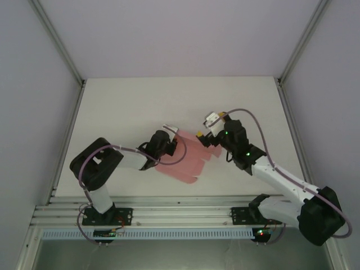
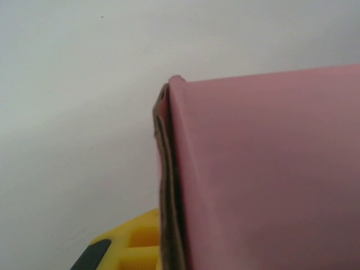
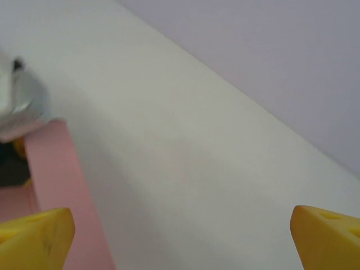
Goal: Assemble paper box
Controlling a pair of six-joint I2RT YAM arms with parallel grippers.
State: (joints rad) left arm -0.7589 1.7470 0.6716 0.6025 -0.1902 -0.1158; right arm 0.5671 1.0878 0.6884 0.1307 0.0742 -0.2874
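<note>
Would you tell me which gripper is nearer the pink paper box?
Left. The left gripper is shut on the far left edge of the paper box; the right gripper stands open beside its far right corner, holding nothing.

paper box point(image 2: 270, 169): blurred pink card, cut off at the right and bottom edges; in the top view its left edge lies under the left arm point(image 1: 132, 160).
left end effector point(image 1: 170, 135): one yellow finger point(image 2: 135, 250) cut by the bottom edge, its right side behind the card.
right end effector point(image 3: 181, 239): yellow tips cut off at the lower corners.
grey shape point(image 3: 19, 107): blurred at the left edge, cannot tell what it is.
</note>
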